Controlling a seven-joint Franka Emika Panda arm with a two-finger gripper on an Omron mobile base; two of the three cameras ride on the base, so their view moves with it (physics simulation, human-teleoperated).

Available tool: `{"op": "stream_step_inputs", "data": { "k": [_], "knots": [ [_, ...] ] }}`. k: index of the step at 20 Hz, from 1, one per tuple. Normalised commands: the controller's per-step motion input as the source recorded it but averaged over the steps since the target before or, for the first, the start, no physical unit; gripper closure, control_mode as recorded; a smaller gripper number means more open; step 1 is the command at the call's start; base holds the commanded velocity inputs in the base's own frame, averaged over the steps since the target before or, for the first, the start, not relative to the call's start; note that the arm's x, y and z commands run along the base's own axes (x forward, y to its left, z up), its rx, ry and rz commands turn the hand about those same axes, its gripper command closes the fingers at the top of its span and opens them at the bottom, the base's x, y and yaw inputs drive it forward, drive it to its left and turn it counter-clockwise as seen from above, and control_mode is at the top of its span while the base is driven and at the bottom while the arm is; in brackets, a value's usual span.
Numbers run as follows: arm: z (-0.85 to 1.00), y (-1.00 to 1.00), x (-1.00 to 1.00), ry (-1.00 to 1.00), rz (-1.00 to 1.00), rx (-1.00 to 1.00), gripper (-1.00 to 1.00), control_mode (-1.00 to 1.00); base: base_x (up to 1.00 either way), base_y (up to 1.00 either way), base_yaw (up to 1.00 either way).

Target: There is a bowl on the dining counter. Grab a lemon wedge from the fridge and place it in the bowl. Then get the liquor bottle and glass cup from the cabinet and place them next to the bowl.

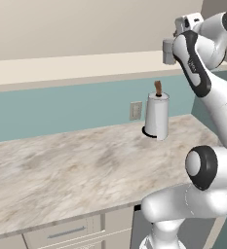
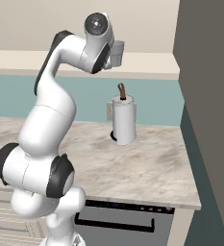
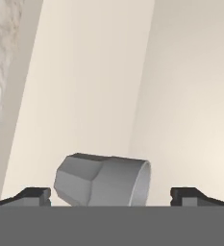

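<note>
Up high, the gripper [image 3: 111, 197] stands spread wide, its two dark fingertips [image 3: 34, 194] set well apart on either side of the glass cup [image 3: 101, 180], with clear gaps between them and the glass, so nothing is clamped. The cup sits on the cream shelf above the stone counter [image 1: 61, 170]. Below, a paper towel roll [image 1: 157, 116] stands upright near the counter's back edge, by a wall outlet [image 1: 135, 111].
</note>
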Motion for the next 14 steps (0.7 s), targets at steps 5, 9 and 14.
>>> {"op": "stream_step_inputs", "data": {
  "k": [5,9,14],
  "knots": [
    [0.0,-0.05,0.27,0.01,0.0,-0.01,-1.0,-1.0,0.0,0.0,0.0],
    [-0.03,-0.14,0.23,0.0,0.0,0.0,-1.0,-1.0,0.0,0.0,0.0],
    [-0.07,-0.17,0.11,0.0,0.0,0.0,-1.0,-1.0,0.0,0.0,0.0]
  ]
}}
